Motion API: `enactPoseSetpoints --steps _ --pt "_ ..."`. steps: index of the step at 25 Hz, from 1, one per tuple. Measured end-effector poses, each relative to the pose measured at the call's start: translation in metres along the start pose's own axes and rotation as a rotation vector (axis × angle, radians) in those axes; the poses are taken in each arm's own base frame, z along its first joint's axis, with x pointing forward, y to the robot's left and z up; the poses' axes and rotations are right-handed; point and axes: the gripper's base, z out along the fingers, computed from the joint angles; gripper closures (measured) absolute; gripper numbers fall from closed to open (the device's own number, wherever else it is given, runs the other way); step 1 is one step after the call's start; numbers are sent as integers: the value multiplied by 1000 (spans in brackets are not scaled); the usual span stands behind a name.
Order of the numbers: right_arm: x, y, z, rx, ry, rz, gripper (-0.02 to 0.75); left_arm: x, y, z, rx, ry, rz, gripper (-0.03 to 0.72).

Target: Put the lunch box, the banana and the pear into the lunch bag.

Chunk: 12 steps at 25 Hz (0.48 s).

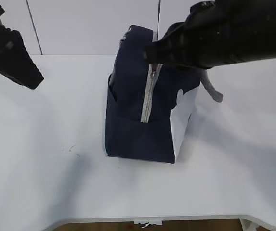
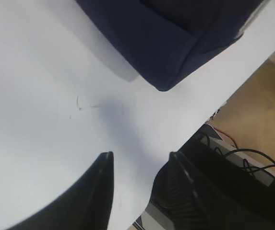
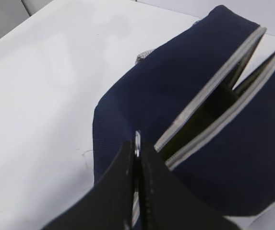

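- Lunch bag [image 1: 138, 120], large boxy navy-blue fabric with a grey zipper [image 1: 149, 98] and white side panel, stands upright mid-table on the white table [image 1: 41, 144].
- Zipper track runs down the bag's front face from the top; in the right wrist view it is split open beyond the fingers.
- Right gripper [image 3: 137, 153], black, reaches in from the right at the bag's top, jaws pinched tight on the metal ring pull [image 3: 137, 138]. Nearer arm by far.
- Left gripper [image 2: 139, 165], black, hovers well apart to the bag's left, jaws partly spread, holding nothing.
- Lunch box, banana, pear: not visible in all 3 views.
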Motion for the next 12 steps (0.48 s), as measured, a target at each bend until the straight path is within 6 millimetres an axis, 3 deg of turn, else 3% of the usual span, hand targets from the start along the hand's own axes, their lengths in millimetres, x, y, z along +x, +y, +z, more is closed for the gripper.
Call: enactPoseSetpoints --steps 12 --pt "-33 6 21 -24 4 69 749 -21 3 27 107 -109 87 390"
